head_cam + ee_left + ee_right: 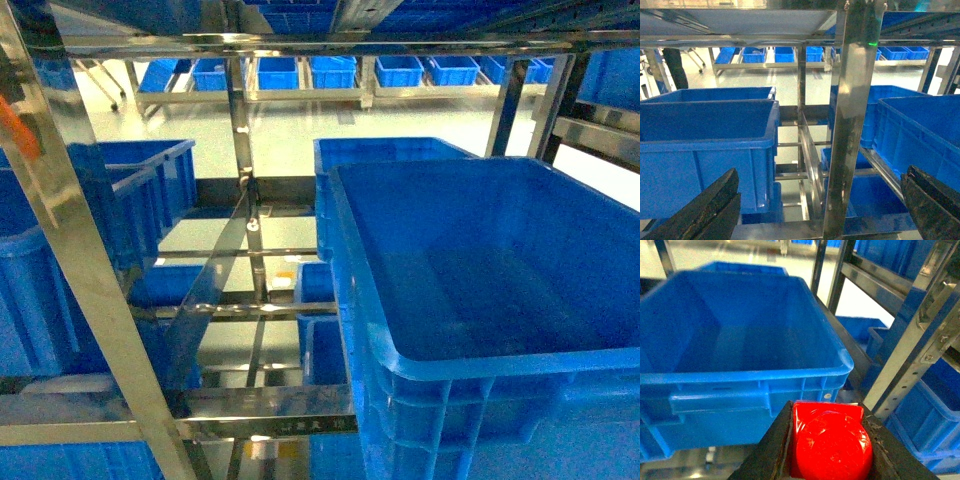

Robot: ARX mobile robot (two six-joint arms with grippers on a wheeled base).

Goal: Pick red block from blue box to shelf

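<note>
Right pincer (827, 447), seen from its own wrist camera, is clamped on the red block (829, 442): two dark fingers (771, 447) press against the block's left and right sides, and the glossy red plastic fills the gap between them at the bottom of the picture. Just beyond the block sits a large blue crate (740, 340) with ribbed outer walls and a thick rim; its inside looks bare from this angle. The block is near the crate's front wall, below its rim. To the right rise the shiny steel posts of the shelf (920, 340), with more blue crates (930, 420) behind and below them.

Left pincer (820, 210) shows in its wrist camera as two dark fingers (705, 210) at the bottom corners, spread wide apart with nothing between them. It faces the shelf head-on, a steel post directly ahead and blue crates on either side.

From the head camera, neither pincer is in view. A big blue crate (480, 290) fills the right half, resting on the shelf rails (250, 420), with other crates to the left and in the distance across a pale floor (300, 120).
</note>
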